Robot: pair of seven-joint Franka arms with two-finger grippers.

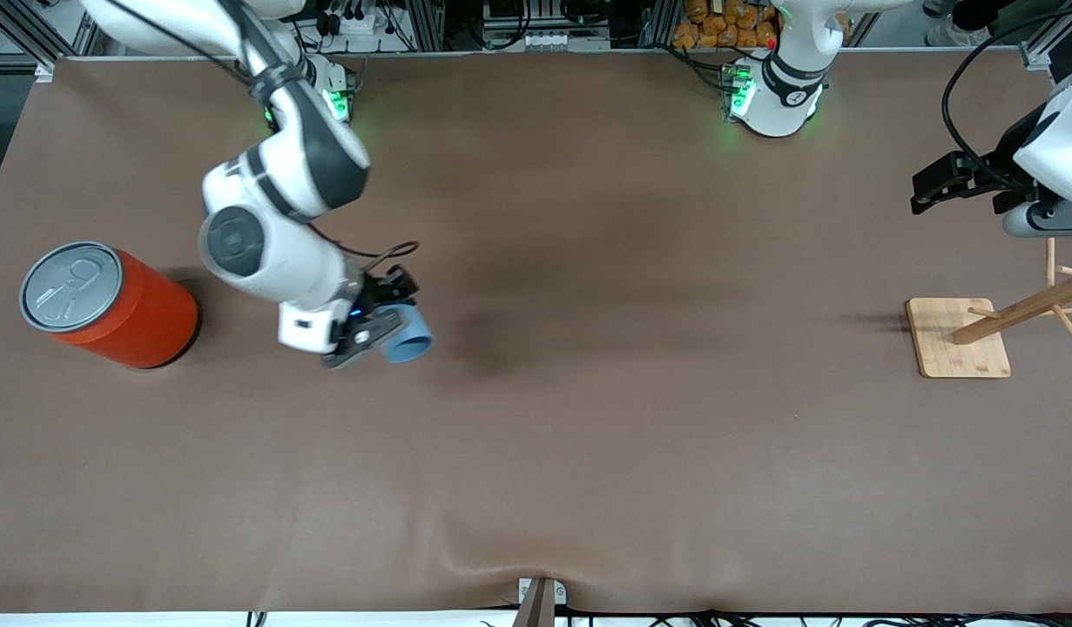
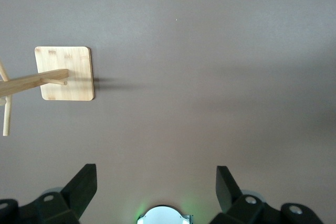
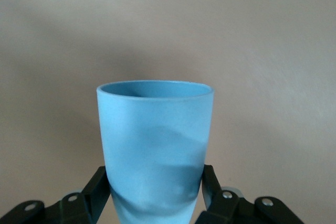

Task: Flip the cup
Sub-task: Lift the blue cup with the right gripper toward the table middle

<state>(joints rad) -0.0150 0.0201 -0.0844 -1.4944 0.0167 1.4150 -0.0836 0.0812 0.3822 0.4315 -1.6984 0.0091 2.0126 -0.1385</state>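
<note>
Cup [image 1: 408,338]: one, small, light-blue, tapered, matte, no handle, lying tilted on its side in the air over the counter [image 1: 588,435], toward the left arm's end from the orange can [image 1: 109,305]. Right gripper [image 1: 374,326] is clamped on its narrow base, a finger [image 3: 100,187] on each side. Left gripper [image 2: 156,190] waits with jaws apart, holding nothing, above the counter near the one wooden rack [image 1: 997,326], well apart from the can; counts: one cup, one can, one rack.

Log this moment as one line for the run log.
right gripper: shut on cup, held over table beside can | left gripper: open, waiting near wooden stand
</note>
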